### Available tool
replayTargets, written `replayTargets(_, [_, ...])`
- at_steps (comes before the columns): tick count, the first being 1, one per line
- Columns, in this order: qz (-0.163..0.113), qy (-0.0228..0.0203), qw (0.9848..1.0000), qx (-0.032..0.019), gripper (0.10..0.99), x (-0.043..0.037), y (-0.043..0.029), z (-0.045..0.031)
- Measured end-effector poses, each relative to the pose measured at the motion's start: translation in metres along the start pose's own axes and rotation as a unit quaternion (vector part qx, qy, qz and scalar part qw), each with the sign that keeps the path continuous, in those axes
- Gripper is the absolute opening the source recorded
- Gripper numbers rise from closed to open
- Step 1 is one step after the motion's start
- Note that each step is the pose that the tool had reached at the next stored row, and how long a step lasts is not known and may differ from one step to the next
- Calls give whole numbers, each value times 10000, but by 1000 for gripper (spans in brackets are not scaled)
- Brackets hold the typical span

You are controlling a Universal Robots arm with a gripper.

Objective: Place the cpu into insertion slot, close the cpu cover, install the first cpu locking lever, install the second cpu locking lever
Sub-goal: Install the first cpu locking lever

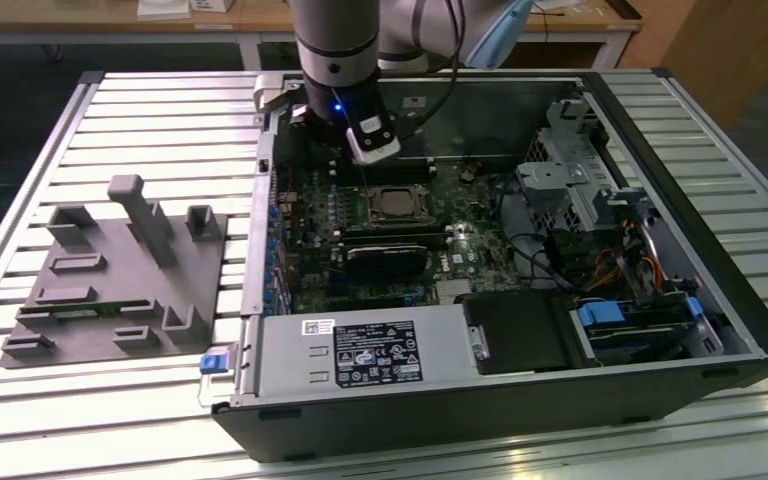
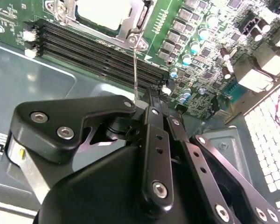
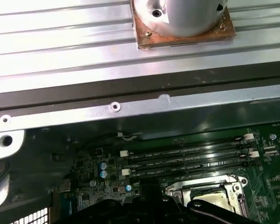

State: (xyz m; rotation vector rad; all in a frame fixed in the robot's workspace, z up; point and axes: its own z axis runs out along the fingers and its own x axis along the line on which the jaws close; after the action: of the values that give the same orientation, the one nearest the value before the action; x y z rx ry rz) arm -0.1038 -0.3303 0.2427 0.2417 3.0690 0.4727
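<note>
One cpu seated in insertion slot, pincer clamped on thin locking lever

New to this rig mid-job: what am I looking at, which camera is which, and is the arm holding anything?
One robot arm reaches into an open computer case lying on a slatted metal table. The exterior view looks from off the arm; both wrist views ride on it, near the black gripper. The cpu sits in the insertion slot, the cpu cover framing it, beside long memory slots. A thin locking lever runs from the socket's corner to the gripper's tip; whether it is gripped I cannot tell. A grey parts tray lies at the exterior view's left.
</note>
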Motion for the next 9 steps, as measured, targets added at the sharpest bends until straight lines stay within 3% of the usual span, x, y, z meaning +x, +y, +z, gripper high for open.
replayTargets(9, [2,4,10000,1,106,-289,44,15])
